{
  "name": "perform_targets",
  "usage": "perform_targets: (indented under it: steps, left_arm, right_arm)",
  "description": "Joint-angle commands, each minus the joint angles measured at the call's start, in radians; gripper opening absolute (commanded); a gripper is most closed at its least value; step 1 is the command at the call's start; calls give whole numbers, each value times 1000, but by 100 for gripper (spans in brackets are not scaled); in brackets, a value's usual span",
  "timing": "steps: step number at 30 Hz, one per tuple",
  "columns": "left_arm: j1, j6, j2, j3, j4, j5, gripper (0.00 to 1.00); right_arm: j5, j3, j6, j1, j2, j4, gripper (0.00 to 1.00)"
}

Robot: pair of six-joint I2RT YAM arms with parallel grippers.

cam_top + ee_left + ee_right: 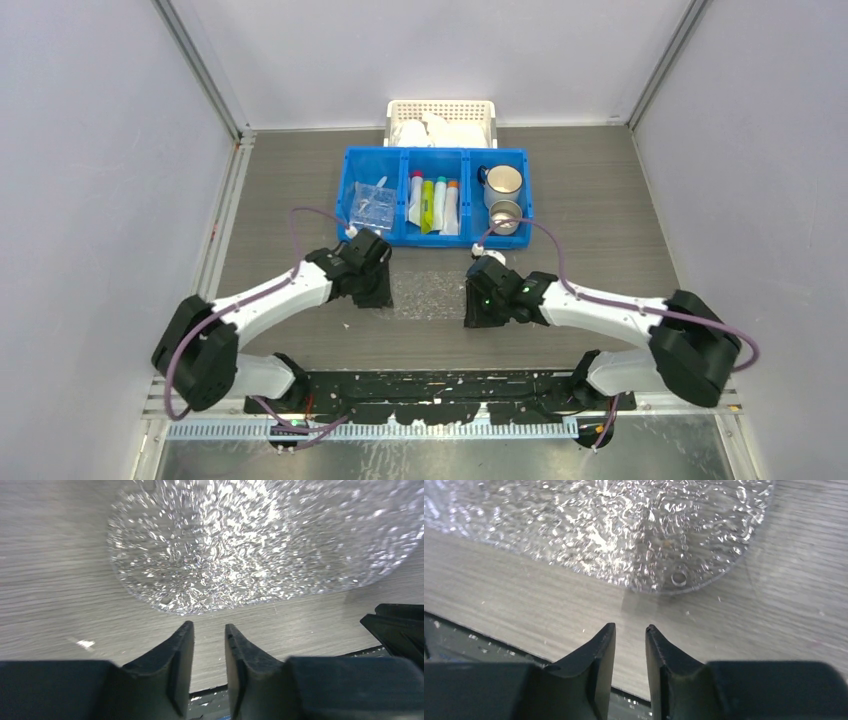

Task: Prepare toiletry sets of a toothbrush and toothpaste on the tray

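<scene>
1. Left gripper (207, 627): my jaws stand a narrow gap apart and grip nothing. The fingertips point at the near rim of the tray (200, 555) and are just short of it, not touching.

2. Right gripper (630, 629): my jaws are in the same state, slightly parted with only bare table (774, 605) showing between them. The tray rim lies just ahead of the tips, with a strip of table in between.

3. Tray position: the clear, glinting tray lies flat on the grey wood-grain table. It is between my two grippers, on the near side of the blue bin (437, 240).

4. Supply position: the blue bin has three compartments.
   - Left: clear plastic packaging (370, 207).
   - Middle: toothpaste tubes (438, 203), lying side by side.
   - Right: two round metal tins (503, 190).

5. A white basket (441, 108) stands behind the bin, against the far wall.
</scene>
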Motion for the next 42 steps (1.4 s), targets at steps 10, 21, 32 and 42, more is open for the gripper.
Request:
perform_targets:
  steps: [10,21,32,42]
  left_arm:
    - [239,337,158,623,-392,-153,35]
    - [302,442,544,995,-464,-196,35]
    - [302,451,592,1014,-434,-213,34]
    - [285,452,640,1062,-431,-203,37]
  right_arm:
    - [-12,147,-94,-3,-131,-184,40]
    - [0,112,-115,-3,-186,-201,40]
    - [-19,71,-128,-4,-168,-157,41]
    - [-25,51,-126,-2,-139,-123,41]
